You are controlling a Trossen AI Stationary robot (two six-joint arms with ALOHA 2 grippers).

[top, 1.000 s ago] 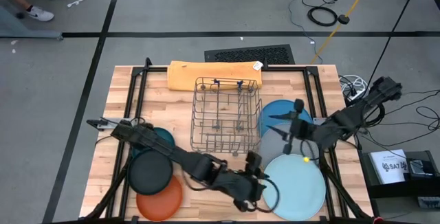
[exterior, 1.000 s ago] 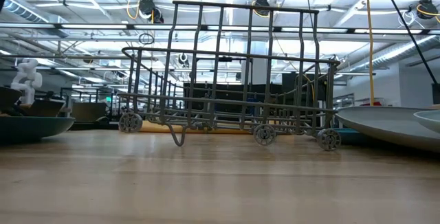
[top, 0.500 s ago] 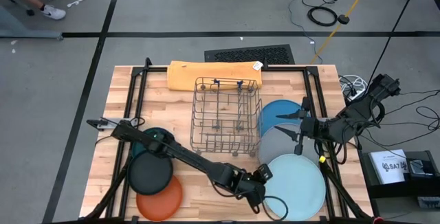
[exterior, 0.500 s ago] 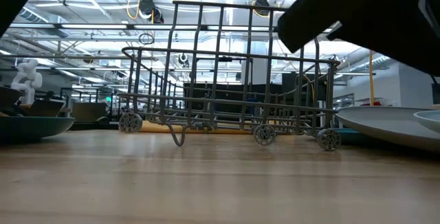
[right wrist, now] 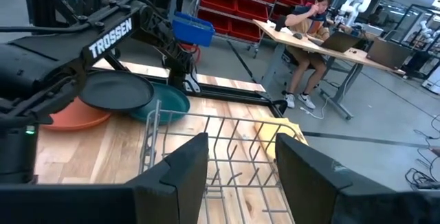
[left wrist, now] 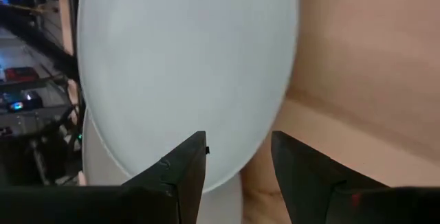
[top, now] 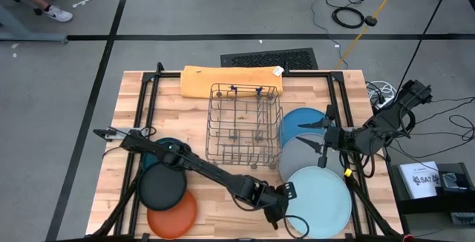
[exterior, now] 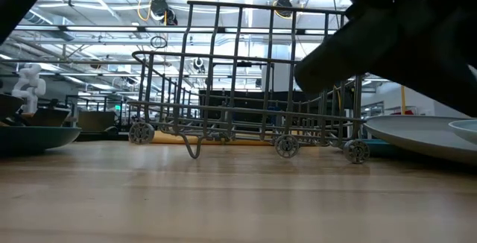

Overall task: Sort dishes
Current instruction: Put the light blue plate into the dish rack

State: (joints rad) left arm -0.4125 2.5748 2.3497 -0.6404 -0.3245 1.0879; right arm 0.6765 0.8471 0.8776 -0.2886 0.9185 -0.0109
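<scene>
- High view: left tool reaches across the tabletop to the near rim of the light blue plate, fingers apart, nothing held. Right tool hangs above the grey plate, which lies between the medium blue plate and the light blue one. Teal plate, black plate and orange plate overlap on the left side. Wire rack stands mid-table, holding no dish; folded cloth behind it.
- Low view: rack upright; a dark arm (out of focus, can't say which) fills the upper right. Grey plate rim at right.
- Left wrist view: fingers parted, straddling the light blue plate's edge but not clamped.
- Right wrist view: fingers spread, looking over rack toward the small plates; a seated person in the room beyond.
- Handling judgement: plates look rigid, light, smooth matte (possibly slippery). Best hold: pinch the raised rim, since the flat face offers no purchase.
</scene>
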